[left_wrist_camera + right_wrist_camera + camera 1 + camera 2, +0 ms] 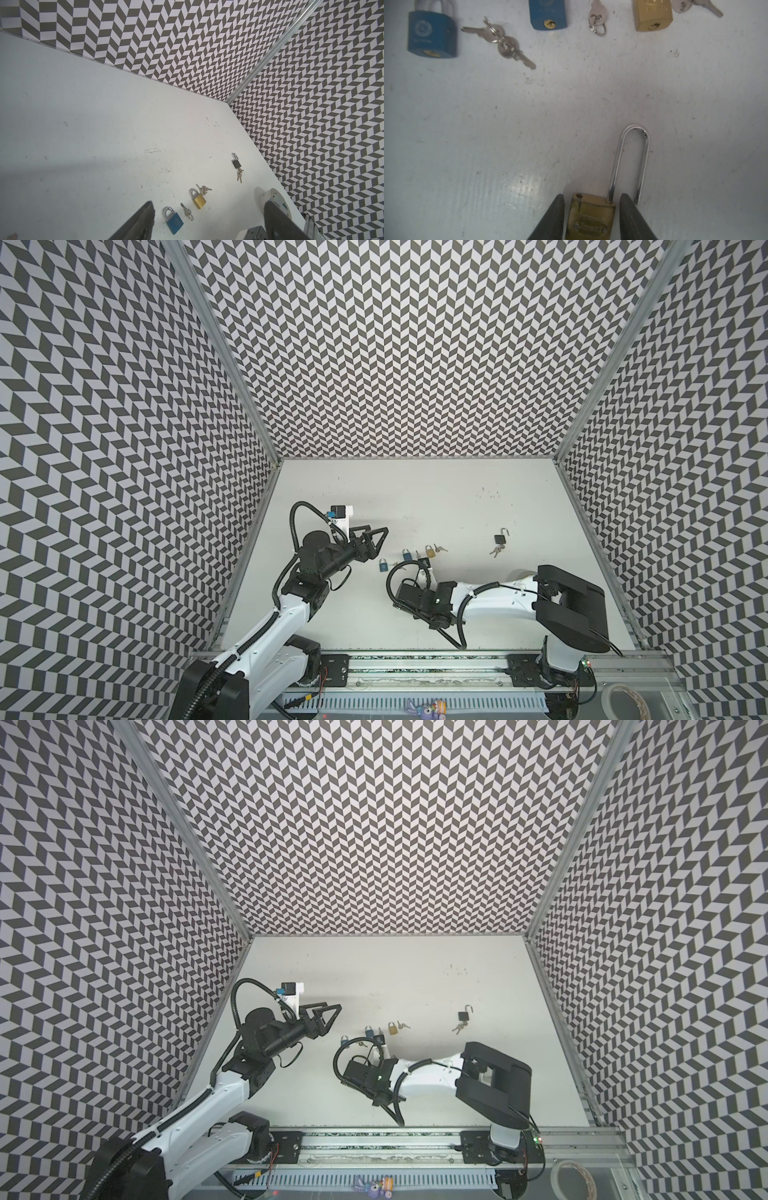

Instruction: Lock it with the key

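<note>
Long-shackle brass padlock (589, 216) lying flat, label face up, on the white counter (488, 128). It sits about midway between the left and right edges, just on the near-edge side of a row of smaller locks. In both top views it is hidden beneath the right wrist. Its long axis runs from near edge to far edge, with the body toward the near edge and the shackle (617, 164) pointing at the far edge. The shackle is swung out: one leg sits in the body, the free leg ends beside it, and one socket in the body's top is empty. The right claw (591, 196) straddles the body, with its fingers (554, 218) close on either flank and one finger between the body and the free leg. Whether they actually pinch the brass cannot be told. The left claw (372, 540) hangs released above the counter toward the left edge, jaws wide and holding nothing. Bare counter separates the shackle tip from the row. From the left edge the row reads: first blue padlock (431, 35), ringed key pair (500, 40), second blue padlock (548, 14), single key (597, 18), short brass padlock (653, 14), key bunch (695, 6). The padlocks' keyholes face the near edge. A black padlock (500, 539), its shackle open, lies well apart toward the right edge, with its keys (496, 550) just beside it. A tape roll (272, 195) stands near the right arm. Beyond the row, the far half of the counter lies open up to the patterned walls.
</note>
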### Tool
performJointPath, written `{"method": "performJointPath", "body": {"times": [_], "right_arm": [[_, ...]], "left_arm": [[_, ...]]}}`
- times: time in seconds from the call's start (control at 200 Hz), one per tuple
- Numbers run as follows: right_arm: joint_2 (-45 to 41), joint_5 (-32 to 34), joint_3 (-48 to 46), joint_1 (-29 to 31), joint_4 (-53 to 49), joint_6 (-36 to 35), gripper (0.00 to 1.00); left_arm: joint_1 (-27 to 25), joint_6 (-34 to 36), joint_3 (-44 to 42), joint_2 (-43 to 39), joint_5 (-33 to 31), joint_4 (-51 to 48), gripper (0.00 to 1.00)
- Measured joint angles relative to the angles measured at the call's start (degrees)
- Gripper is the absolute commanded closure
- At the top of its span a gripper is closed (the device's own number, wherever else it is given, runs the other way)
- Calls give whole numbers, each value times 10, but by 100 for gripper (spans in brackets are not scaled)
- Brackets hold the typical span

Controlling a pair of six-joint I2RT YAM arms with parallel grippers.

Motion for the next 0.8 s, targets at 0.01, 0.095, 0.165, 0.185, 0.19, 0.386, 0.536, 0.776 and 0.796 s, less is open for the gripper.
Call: {"method": "performJointPath", "body": {"times": [0.01, 0.095, 0.165, 0.185, 0.19, 0.386, 0.536, 0.776, 0.796], "right_arm": [[0, 0, 0, 0, 0, 0, 60], [0, -2, -1, 0, 0, -1, 64], [-1, -6, -1, 0, 0, -2, 70], [-2, -7, -1, 0, 0, -2, 71], [-2, -7, -1, 0, 0, -3, 72], [-27, -20, -10, 3, -23, -9, 82], [-119, -14, -34, 4, -36, -31, 100], [-323, -38, -83, -45, 42, -143, 100], [-335, -42, -84, -51, 47, -159, 100]], "left_arm": [[0, 0, 0, 0, 0, 0, 17], [0, 0, 0, 0, 1, 0, 17], [0, 0, 0, 0, 1, -3, 17], [0, 0, 0, -1, 1, -4, 17], [0, 0, 0, -1, 1, -4, 17], [0, 0, 0, -15, 1, -18, 17], [0, 7, 10, -29, 4, -46, 17], [0, 36, 75, -34, 22, -91, 17], [0, 39, 81, -35, 23, -94, 17]]}}
